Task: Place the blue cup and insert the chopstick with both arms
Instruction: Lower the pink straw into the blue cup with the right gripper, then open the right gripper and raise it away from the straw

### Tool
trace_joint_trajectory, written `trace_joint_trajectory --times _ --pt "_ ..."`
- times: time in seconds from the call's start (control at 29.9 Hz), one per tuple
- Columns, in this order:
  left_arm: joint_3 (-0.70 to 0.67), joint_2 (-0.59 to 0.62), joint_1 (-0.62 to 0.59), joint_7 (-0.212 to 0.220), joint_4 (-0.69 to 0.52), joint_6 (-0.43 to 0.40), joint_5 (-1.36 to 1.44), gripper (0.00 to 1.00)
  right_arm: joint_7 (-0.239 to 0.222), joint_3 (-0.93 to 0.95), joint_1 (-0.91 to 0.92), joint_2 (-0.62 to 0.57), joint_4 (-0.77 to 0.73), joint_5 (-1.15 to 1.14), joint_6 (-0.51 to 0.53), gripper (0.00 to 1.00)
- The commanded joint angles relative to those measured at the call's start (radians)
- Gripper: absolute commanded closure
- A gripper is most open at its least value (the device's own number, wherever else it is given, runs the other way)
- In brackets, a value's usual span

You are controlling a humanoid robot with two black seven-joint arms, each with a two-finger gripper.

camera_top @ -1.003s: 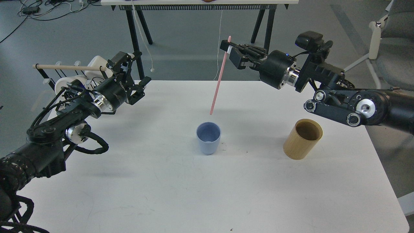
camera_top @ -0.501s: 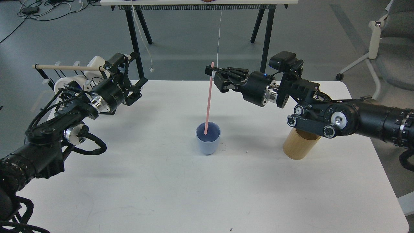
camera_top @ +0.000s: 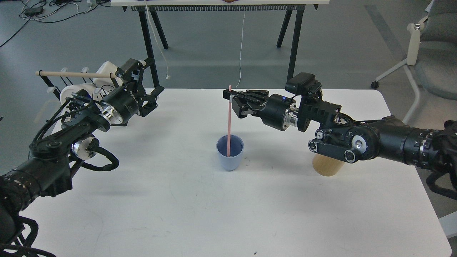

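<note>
The pale blue cup (camera_top: pixel 230 157) stands upright on the white table (camera_top: pixel 214 214), near its middle. The pink chopstick (camera_top: pixel 229 121) stands almost upright with its lower end inside the cup. My right gripper (camera_top: pixel 232 100) is shut on the chopstick near its top, straight above the cup. My left gripper (camera_top: pixel 151 96) is open and empty at the table's far left, well away from the cup.
A tan wooden cylinder (camera_top: pixel 326 166) stands right of the cup, partly hidden under my right arm. A black wire rack with a pale wooden rod (camera_top: pixel 76 74) and white mugs (camera_top: pixel 73 93) sits behind my left arm. A chair (camera_top: pixel 432 71) stands far right.
My right gripper has come down and to the left with the chopstick. The stick's lower end went from above the cup to deep inside it. The left arm barely moved.
</note>
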Motion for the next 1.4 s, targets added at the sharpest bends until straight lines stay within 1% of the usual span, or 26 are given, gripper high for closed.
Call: trace_joint_trajectory --times 0.0,0.1,0.13,0.17,0.2,0.27,0.33,0.37,0.4,0.43,0.57,0.64,0.77,0.8,0.84,0.97,1.07,1.14,1.2,1.24,1.37 --pt "0.000 0.000 0.000 0.000 0.000 0.000 0.000 0.01 0.000 0.000 0.001 0.001 0.002 0.002 -0.001 0.73" --pt "0.000 0.000 0.000 0.000 0.000 0.000 0.000 0.01 0.000 0.008 0.001 0.001 0.010 0.005 -0.003 0.52" --pt "0.000 0.000 0.000 0.000 0.000 0.000 0.000 0.01 0.000 0.011 0.001 -0.001 0.013 0.006 -0.005 0.48" --pt "0.000 0.000 0.000 0.000 0.000 0.000 0.000 0.01 0.000 0.017 0.001 -0.003 0.016 0.009 -0.005 0.41" --pt "0.000 0.000 0.000 0.000 0.000 0.000 0.000 0.01 0.000 0.024 0.003 -0.004 0.019 0.014 -0.008 0.35" --pt "0.000 0.000 -0.001 0.000 0.000 0.000 0.000 0.01 0.000 0.052 0.004 -0.007 0.028 0.015 -0.011 0.31" --pt "0.000 0.003 -0.001 0.000 0.000 0.000 0.000 0.01 0.000 0.096 0.006 -0.019 0.045 0.018 -0.011 0.17" --pt "0.000 0.003 -0.001 0.000 0.000 0.000 0.000 0.01 0.000 0.121 0.006 -0.030 0.054 0.021 -0.011 0.12" --pt "0.000 0.004 -0.003 0.000 0.000 0.000 0.000 0.01 0.000 0.145 0.007 -0.045 0.065 0.031 -0.009 0.03" --pt "0.000 0.004 -0.001 0.000 0.000 0.000 -0.001 0.01 0.000 0.168 0.009 -0.061 0.077 0.044 -0.008 0.01" --pt "-0.005 0.004 -0.003 0.000 0.000 0.000 -0.006 0.01 0.000 0.274 -0.007 -0.131 0.131 0.130 -0.011 0.01" --pt "-0.008 0.004 -0.004 0.000 -0.003 0.000 -0.006 0.01 0.000 0.348 -0.055 -0.153 0.160 0.207 -0.011 0.01" --pt "-0.014 0.004 -0.006 0.000 -0.006 0.000 -0.008 0.01 0.000 0.619 -0.206 -0.174 0.230 0.340 0.021 0.01" --pt "-0.017 0.006 -0.006 0.000 -0.008 0.000 -0.008 0.01 0.000 0.676 -0.244 -0.173 0.237 0.379 0.047 0.01" --pt "-0.020 0.006 -0.006 0.000 -0.010 0.000 -0.008 0.01 0.000 0.726 -0.278 -0.168 0.246 0.415 0.086 0.01" --pt "-0.034 0.010 -0.006 0.000 -0.013 0.000 -0.008 0.01 0.000 0.891 -0.379 -0.173 0.241 0.624 0.392 0.01" --pt "-0.032 0.010 -0.005 0.000 -0.013 0.000 -0.008 0.01 0.000 0.937 -0.434 -0.173 0.212 0.750 0.608 0.01" --pt "-0.032 0.010 -0.003 0.000 -0.013 0.000 -0.008 0.01 0.000 0.940 -0.444 -0.171 0.197 0.785 0.702 0.01" --pt "-0.032 0.012 -0.001 0.000 -0.013 0.000 -0.009 0.01 0.000 0.939 -0.451 -0.167 0.171 0.792 0.771 0.01" --pt "-0.032 0.012 -0.001 0.000 -0.013 0.000 -0.008 0.01 0.000 0.943 -0.461 -0.165 0.160 0.793 0.784 0.01" --pt "-0.032 0.013 0.008 0.000 -0.013 0.000 -0.008 0.01 0.000 0.957 -0.476 -0.162 0.158 0.795 0.787 0.01"
